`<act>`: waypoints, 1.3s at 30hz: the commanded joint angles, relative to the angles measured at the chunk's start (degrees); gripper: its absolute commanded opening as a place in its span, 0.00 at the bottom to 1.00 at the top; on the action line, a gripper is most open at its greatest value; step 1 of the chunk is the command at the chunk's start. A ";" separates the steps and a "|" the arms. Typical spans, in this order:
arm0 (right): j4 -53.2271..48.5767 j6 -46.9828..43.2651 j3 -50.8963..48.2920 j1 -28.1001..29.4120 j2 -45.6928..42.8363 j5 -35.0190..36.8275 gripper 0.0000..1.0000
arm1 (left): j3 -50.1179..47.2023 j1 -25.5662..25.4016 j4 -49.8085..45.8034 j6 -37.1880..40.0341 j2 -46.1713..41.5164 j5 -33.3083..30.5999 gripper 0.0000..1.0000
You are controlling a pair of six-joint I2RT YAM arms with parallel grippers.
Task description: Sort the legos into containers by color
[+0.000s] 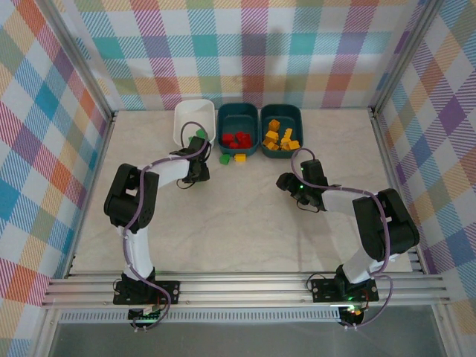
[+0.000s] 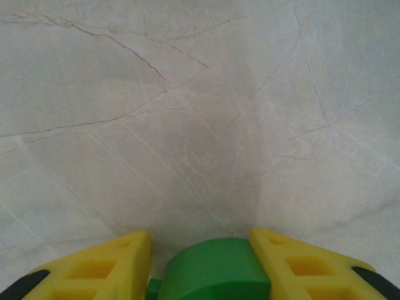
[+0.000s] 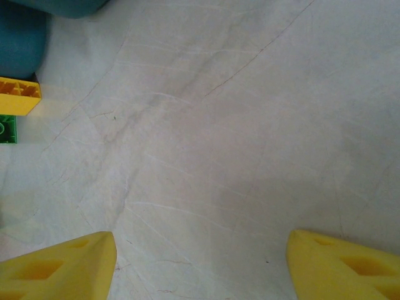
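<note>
The left tool (image 2: 200,240) had its yellow fingers (image 2: 106,269) closed in on a green lego (image 2: 215,270). The brick filled the gap between them and met both inner faces, low over the pale marbled table (image 2: 200,112). From above, this tool (image 1: 198,177) sat just in front of the white tub (image 1: 186,111), near its right corner. One green piece (image 1: 201,134) lay inside that corner. The left arm's purple cable (image 1: 187,125) looped over the tub's near rim, right beside that piece.

The middle teal tub (image 1: 238,113) held the red legos (image 1: 236,139). The right teal tub (image 1: 291,113), touching it, held the yellow-orange legos (image 1: 280,138).

Two bricks lay loose on the table just in front of the middle tub: a second green lego (image 1: 224,158) and a yellow lego (image 1: 239,158), side by side and close to the left tool's right.

The right tool (image 1: 285,182) hovered well apart from the tubs, nearer the right arm. Its fingers (image 3: 62,265) were spread wide with nothing between them but bare table. In its wrist view the same yellow lego (image 3: 19,95) and loose green one (image 3: 7,129) showed at the left edge, beside a teal tub wall (image 3: 22,47).
</note>
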 commanded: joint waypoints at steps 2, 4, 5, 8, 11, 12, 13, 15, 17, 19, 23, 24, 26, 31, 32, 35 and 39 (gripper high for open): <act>0.99 -0.08 0.55 0.27 1.64 -0.58 0.73 | -0.28 -0.48 -1.98 -2.08 -4.89 2.99 0.41; 1.08 -0.03 0.59 0.22 1.73 -0.52 0.73 | 1.56 -0.46 -3.06 -2.42 -6.39 3.51 0.40; 1.07 -0.10 0.64 0.27 1.82 -0.54 0.73 | 2.96 -0.43 -3.77 -2.65 -7.08 3.22 0.39; 1.02 -0.08 0.57 0.27 1.82 -0.55 0.73 | 8.71 0.42 -6.33 -2.81 -7.07 2.50 0.39; 0.96 -0.23 0.73 0.26 1.80 -0.36 0.73 | 17.18 2.46 -9.81 -4.15 -2.96 2.72 0.39; 0.83 -0.25 0.76 0.27 1.80 -0.28 0.73 | 20.07 3.44 -11.02 -4.55 -1.06 3.55 0.39; 0.77 -0.34 0.83 0.27 1.82 -0.19 0.73 | 23.58 4.46 -12.76 -5.11 1.78 4.34 0.39; 0.46 -0.48 0.85 0.29 1.58 -0.01 0.73 | 31.80 5.94 -16.71 -5.32 8.13 5.37 0.38; 0.46 -0.60 0.67 0.25 1.01 -0.01 0.73 | 40.26 6.96 -20.26 -4.98 13.73 6.56 0.38; 0.30 -0.78 0.57 0.27 0.64 0.27 0.73 | 47.08 7.38 -23.21 -4.45 18.64 7.20 0.40; 0.10 -1.13 0.52 0.27 0.15 0.60 0.73 | 57.57 7.78 -26.02 -3.16 24.66 8.37 0.60; 0.02 -1.21 0.51 0.27 0.02 0.59 0.73 | 58.59 7.70 -25.80 -2.87 24.83 8.56 0.70; 0.11 -1.30 0.43 0.27 -0.14 0.80 0.73 | 59.12 7.64 -24.54 -2.42 23.37 10.08 0.81; 0.46 -1.13 0.52 0.27 0.55 0.49 0.73 | 52.29 5.40 -20.16 0.76 13.94 11.27 0.93; 0.54 -1.04 0.58 0.27 0.74 0.34 0.73 | 50.07 4.31 -19.90 1.53 11.85 10.78 0.95; 0.53 -1.04 0.57 0.27 0.94 0.25 0.73 | 40.11 0.70 -16.82 4.24 5.02 8.13 0.95; 0.50 -1.04 0.60 0.25 0.69 0.29 0.73 | 21.99 -4.57 -7.46 7.29 -0.95 5.81 0.91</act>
